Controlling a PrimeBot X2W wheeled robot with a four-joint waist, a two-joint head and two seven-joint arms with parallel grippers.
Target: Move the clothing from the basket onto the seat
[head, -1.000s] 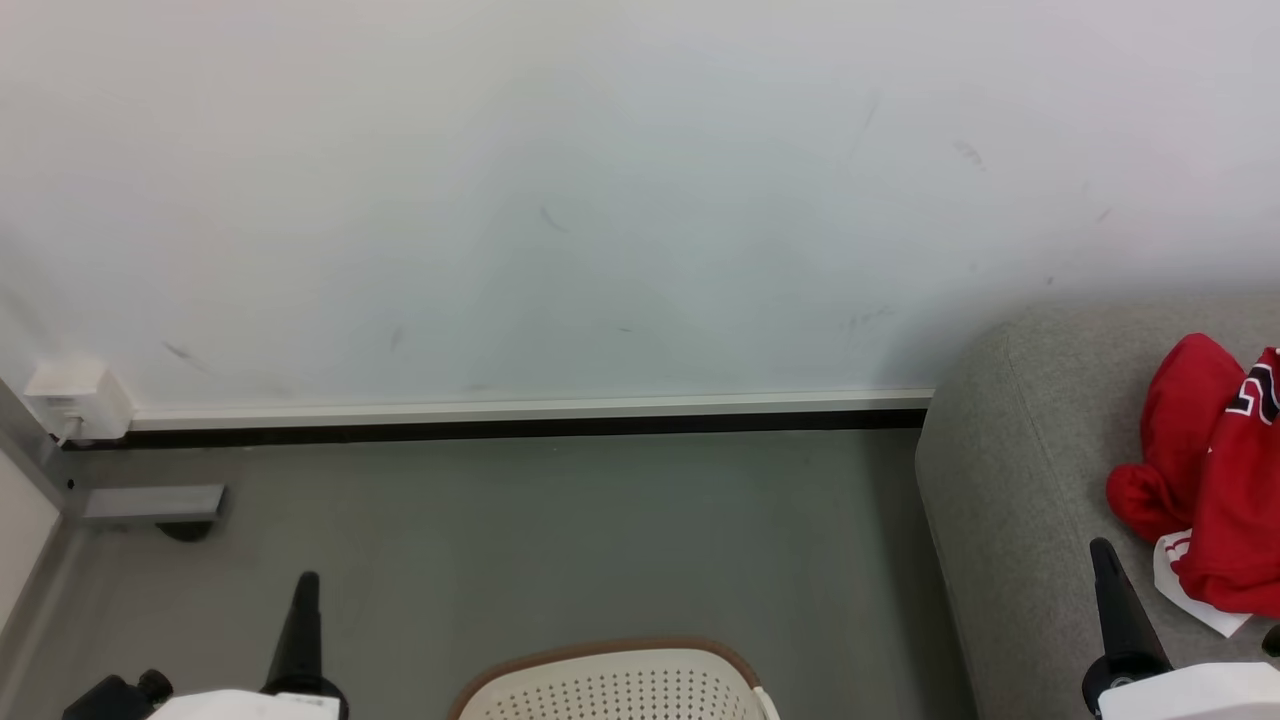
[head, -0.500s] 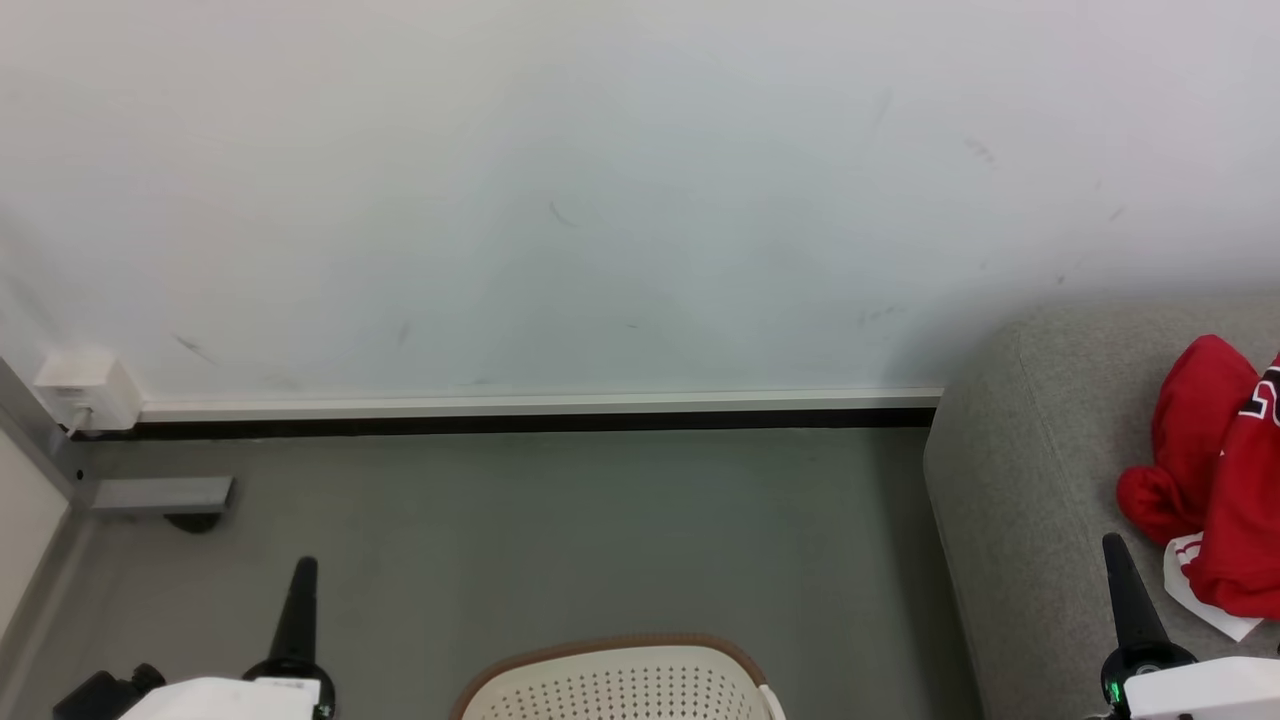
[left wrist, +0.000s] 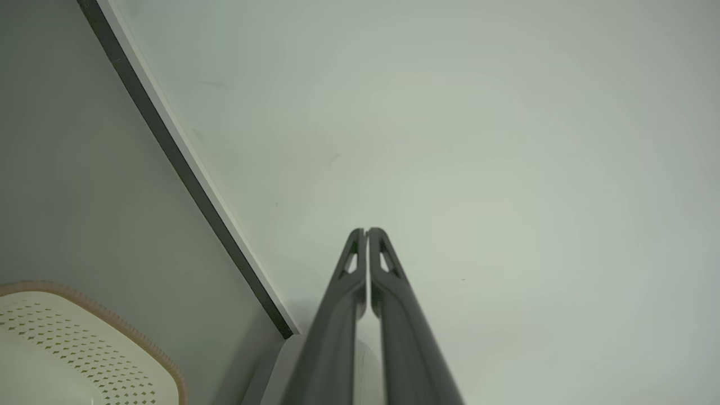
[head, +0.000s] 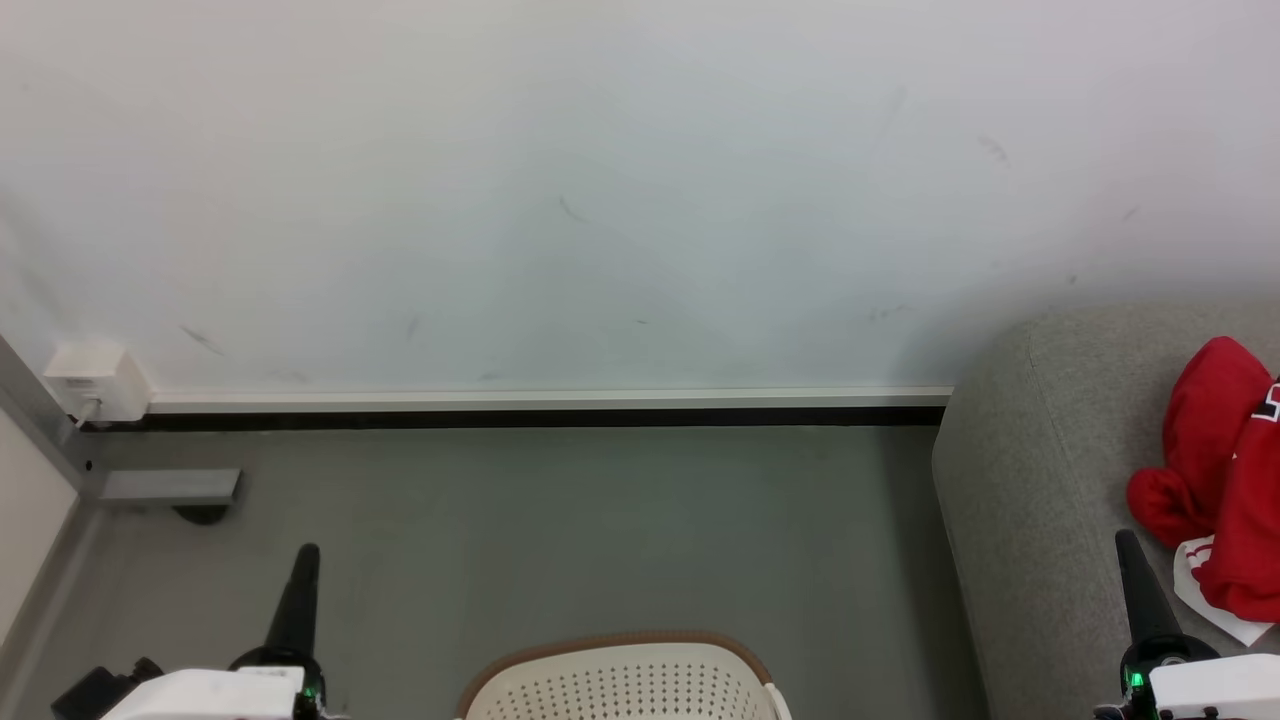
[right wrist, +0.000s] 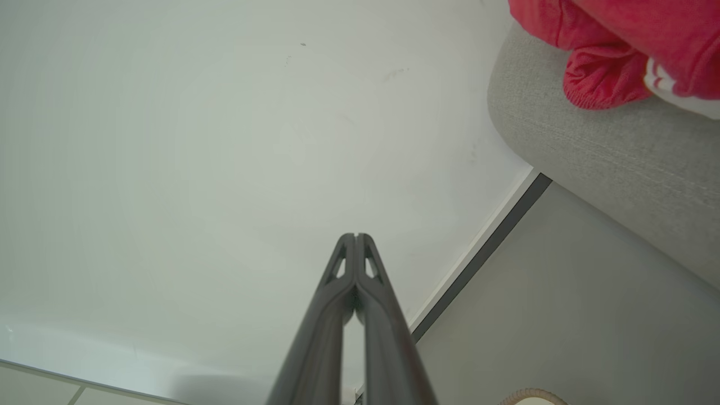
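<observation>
The red clothing [head: 1215, 470] lies in a heap on the grey seat [head: 1020, 480] at the right edge of the head view, a white printed piece showing under it. In the right wrist view the clothing [right wrist: 613, 50] rests on the seat [right wrist: 596, 146] at the upper right. The cream basket [head: 620, 685] with its brown rim pokes up at the bottom centre, and its rim also appears in the left wrist view [left wrist: 112, 332]. My left gripper [head: 305, 555] is shut and empty at the lower left [left wrist: 367, 230]. My right gripper [head: 1125, 540] is shut and empty beside the seat's edge [right wrist: 355, 236].
A pale wall with a white and black skirting [head: 540, 410] runs across the back. A white wall box [head: 95, 385] and a grey metal foot [head: 170, 488] sit at the left. Bare grey floor [head: 560, 530] lies between the basket and the wall.
The whole head view has shifted a little, so the camera has turned slightly left. Both grippers stay shut and the clothing stays on the seat.
</observation>
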